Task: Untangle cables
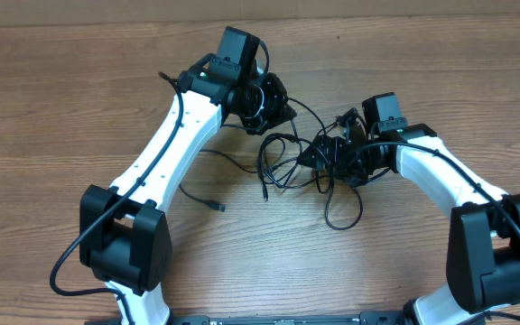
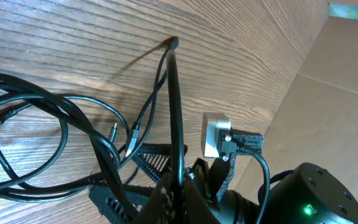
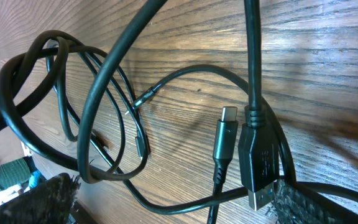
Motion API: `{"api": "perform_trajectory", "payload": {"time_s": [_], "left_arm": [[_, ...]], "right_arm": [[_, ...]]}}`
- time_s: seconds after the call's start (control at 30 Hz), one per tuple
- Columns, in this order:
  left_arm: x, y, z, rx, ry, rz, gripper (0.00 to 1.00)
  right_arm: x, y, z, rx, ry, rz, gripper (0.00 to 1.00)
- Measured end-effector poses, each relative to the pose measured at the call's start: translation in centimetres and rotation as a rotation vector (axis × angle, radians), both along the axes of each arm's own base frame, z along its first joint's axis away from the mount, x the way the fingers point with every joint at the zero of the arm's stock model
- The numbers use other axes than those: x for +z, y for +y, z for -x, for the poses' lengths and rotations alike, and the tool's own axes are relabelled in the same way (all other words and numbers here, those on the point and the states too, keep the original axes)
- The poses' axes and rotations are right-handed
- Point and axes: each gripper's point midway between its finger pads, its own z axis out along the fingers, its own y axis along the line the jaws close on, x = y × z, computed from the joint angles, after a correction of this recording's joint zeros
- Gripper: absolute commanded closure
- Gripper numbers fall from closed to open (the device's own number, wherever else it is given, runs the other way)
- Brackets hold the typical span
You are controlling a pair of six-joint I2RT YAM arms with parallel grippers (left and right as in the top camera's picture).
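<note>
Cables (image 1: 283, 161) lay tangled in loose loops at the centre of the bench (image 1: 52, 81), between my two pincers. My left pincer (image 1: 278, 116) was pressed together, pinching one cord. My right pincer (image 1: 328, 155) stood spread wide around two plug ends (image 3: 229, 140).

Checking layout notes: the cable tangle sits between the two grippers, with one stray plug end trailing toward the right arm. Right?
No. The overhead view shows the stray plug end trailing toward the left arm; the cable tangle does sit between the left gripper and right gripper.
</note>
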Motion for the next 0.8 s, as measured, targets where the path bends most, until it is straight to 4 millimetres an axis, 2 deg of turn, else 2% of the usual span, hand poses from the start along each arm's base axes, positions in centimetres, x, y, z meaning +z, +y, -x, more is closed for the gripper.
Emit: {"api": "perform_trajectory", "payload": {"time_s": [0.8], "left_arm": [[-0.18, 0.25, -0.22, 0.011, -0.007, -0.018, 0.96]], "right_arm": [[0.00, 0.00, 0.01, 0.001, 0.000, 0.000, 0.00]]}}
